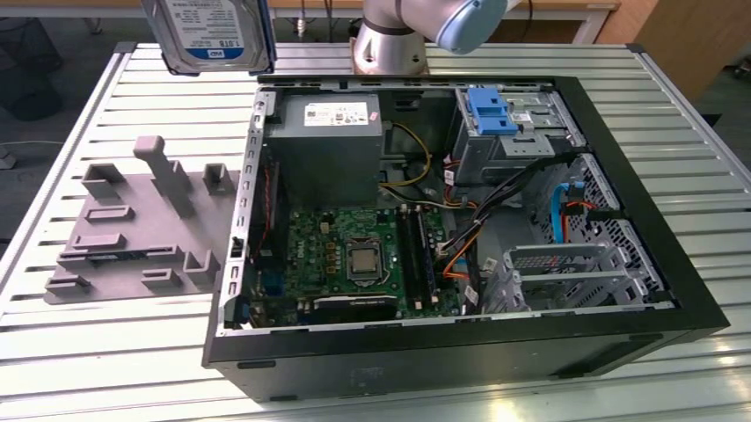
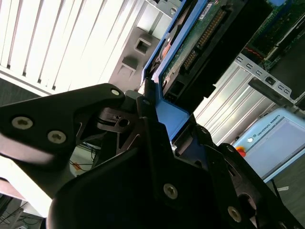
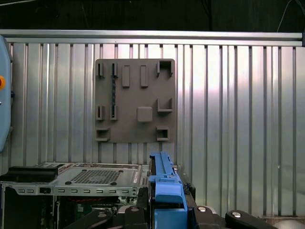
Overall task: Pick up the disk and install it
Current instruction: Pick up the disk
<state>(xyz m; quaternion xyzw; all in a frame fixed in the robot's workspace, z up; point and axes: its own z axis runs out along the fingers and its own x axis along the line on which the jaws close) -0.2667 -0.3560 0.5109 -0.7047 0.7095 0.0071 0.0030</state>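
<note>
disk (image 1: pixel 211 31) is up off the worktop (image 1: pixel 118 369) by the open case's (image 1: pixel 657 290) far corner, claw (image 2: pixel 167 119) clenched on its blue rail (image 3: pixel 164 183), so i judge i'm mid-carry, and installing it will call for squaring those rails to a drive cage (image 1: pixel 528 145).

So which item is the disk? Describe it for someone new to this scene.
Find the open computer case on the slatted table. Above its far corner, at the exterior view's left, the disk hangs in the pincer. It is flat silver with a white-and-blue label and blue rails, unlike the grey box inside.
</note>
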